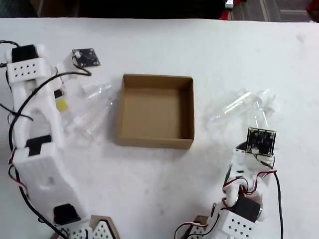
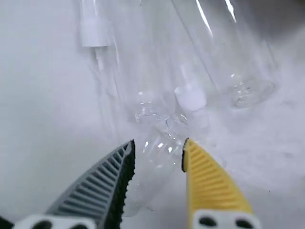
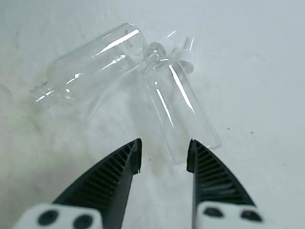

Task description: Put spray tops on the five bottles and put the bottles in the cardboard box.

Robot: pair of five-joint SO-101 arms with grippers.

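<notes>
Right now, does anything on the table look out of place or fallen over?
Nothing looks spilled or broken. The bottles lie on their sides in loose heaps on both sides of the cardboard box; none is inside it.

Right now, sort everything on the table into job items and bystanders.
Job:
clear plastic bottles beside left arm
clear plastic bottles beside right arm
white spray tops
open brown cardboard box

Bystanders:
white table
square black wrist camera boards
</notes>
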